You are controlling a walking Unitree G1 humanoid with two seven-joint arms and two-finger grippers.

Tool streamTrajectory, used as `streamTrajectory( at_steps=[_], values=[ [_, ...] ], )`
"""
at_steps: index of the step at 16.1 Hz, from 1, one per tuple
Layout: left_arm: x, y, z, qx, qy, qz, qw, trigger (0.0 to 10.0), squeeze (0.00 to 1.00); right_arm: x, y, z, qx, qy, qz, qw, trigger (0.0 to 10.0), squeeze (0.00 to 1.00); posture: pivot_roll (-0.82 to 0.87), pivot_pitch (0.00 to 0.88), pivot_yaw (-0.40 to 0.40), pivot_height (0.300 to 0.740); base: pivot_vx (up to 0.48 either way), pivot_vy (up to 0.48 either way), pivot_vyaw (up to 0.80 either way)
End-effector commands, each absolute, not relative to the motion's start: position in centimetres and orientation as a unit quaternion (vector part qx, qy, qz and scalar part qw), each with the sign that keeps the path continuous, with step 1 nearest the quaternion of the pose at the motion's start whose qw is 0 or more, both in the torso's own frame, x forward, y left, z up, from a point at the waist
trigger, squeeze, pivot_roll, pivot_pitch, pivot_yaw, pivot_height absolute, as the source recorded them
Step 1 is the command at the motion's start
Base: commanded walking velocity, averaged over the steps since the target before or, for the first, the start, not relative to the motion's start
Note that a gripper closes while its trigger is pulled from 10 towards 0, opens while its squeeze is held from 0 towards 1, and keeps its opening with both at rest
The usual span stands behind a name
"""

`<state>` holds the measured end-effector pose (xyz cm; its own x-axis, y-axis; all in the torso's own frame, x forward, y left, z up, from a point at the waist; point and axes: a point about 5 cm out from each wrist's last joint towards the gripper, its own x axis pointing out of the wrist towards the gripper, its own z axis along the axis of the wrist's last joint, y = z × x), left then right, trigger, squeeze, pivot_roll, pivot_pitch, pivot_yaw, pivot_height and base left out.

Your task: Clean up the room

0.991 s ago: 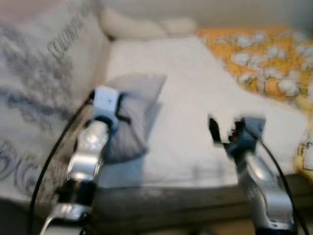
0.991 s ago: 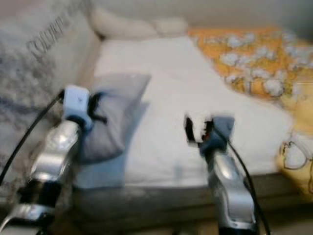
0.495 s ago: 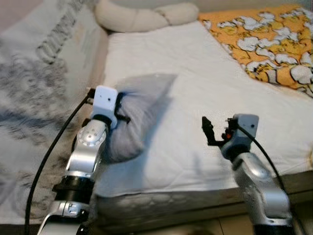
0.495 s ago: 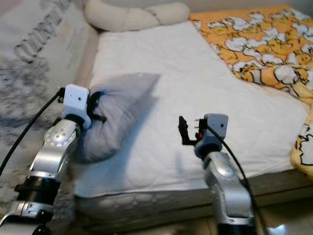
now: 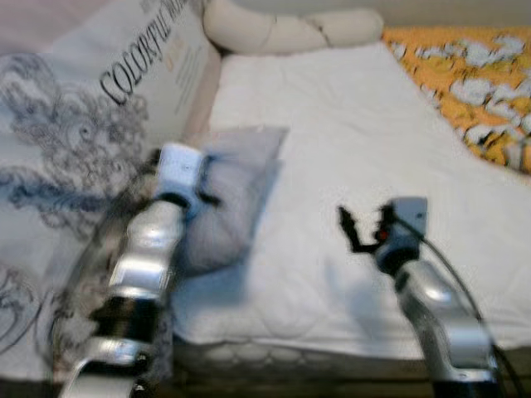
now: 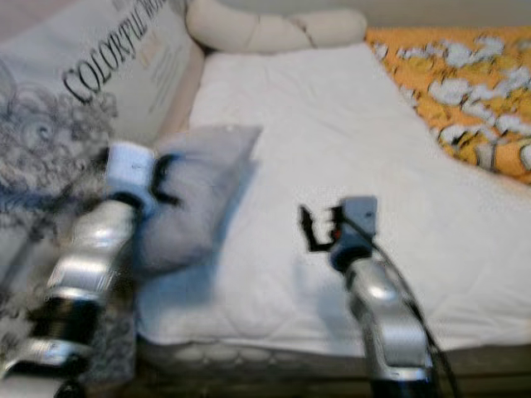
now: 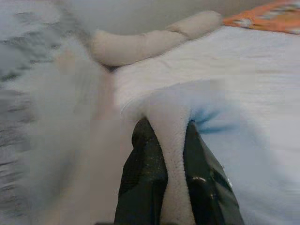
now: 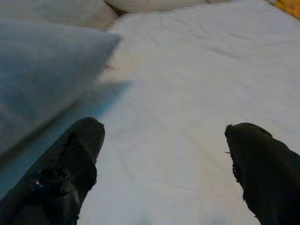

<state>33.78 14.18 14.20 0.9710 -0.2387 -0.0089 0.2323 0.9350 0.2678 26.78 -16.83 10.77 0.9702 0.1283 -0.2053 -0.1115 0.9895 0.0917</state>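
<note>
Left eye view: left gripper (image 5: pixel 199 178) at about 9 o'clock of the frame, fingers buried in a grey pillow (image 5: pixel 232 195) that it holds above the left edge of the mattress (image 5: pixel 348 141); pillow's far corner points toward 1 o'clock. Right gripper (image 5: pixel 353 230) at roughly 3 o'clock, over bare white mattress, well apart from the pillow. A beige bolster (image 5: pixel 290 29) lies at 12 o'clock along the head of the mattress. An orange blanket (image 5: pixel 481 91) with white figures sits at 2 o'clock. A pale sheet (image 5: pixel 91 124) with grey swirls and lettering fills the 9 to 11 o'clock side. Picture somewhat blurred. Right eye view: same layout; pillow (image 6: pixel 195 195) at 9 o'clock beside the left gripper (image 6: pixel 158 178), right gripper (image 6: pixel 315 230) near centre, slightly toward 3 o'clock. Left wrist view: the two black fingers (image 7: pixel 145 164) are clamped on a fold of the pillow (image 7: pixel 215 122), cloth pinched between them; bolster (image 7: pixel 150 40) beyond, orange blanket (image 7: pixel 262 16) in the far corner. Right wrist view: black fingers (image 8: pixel 70 168) spread wide with nothing between them, white mattress (image 8: pixel 178 93) beneath; pillow (image 8: pixel 42 65) just beside one finger, casting a shadow on the mattress.
</note>
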Motion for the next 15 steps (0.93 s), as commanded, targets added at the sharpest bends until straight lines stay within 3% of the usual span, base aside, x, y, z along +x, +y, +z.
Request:
streamTrajectory(
  at_steps=[1, 7, 10, 15],
  values=[
    [34.2, 14.8, 15.7, 0.151, -0.045, -0.115, 0.981, 10.0, 0.0, 26.8, -16.4, 10.7, 0.042, 0.109, 0.066, 0.991, 10.0, 0.0, -0.06, 0.0, 0.081, 0.74, 0.0, 0.0, 0.0],
    [36.5, 14.8, 15.7, 0.186, -0.036, -0.122, 0.974, 10.0, 0.0, 26.8, -16.9, 11.1, 0.035, 0.101, 0.059, 0.993, 10.0, 0.0, -0.09, 0.0, 0.103, 0.74, 0.0, 0.0, 0.0],
    [39.0, 15.4, 17.3, 0.189, -0.034, -0.075, 0.979, 10.0, 0.0, 26.5, -17.5, 11.6, 0.021, 0.093, 0.06, 0.994, 10.0, 0.0, -0.14, 0.0, 0.127, 0.74, 0.0, 0.0, 0.0],
    [40.0, 15.1, 17.2, 0.267, -0.027, -0.046, 0.962, 10.0, 0.0, 25.7, -17.1, 11.8, 0.009, 0.094, 0.083, 0.992, 10.0, 0.0, -0.2, 0.0, 0.148, 0.74, 0.0, 0.0, 0.0]
  ],
)
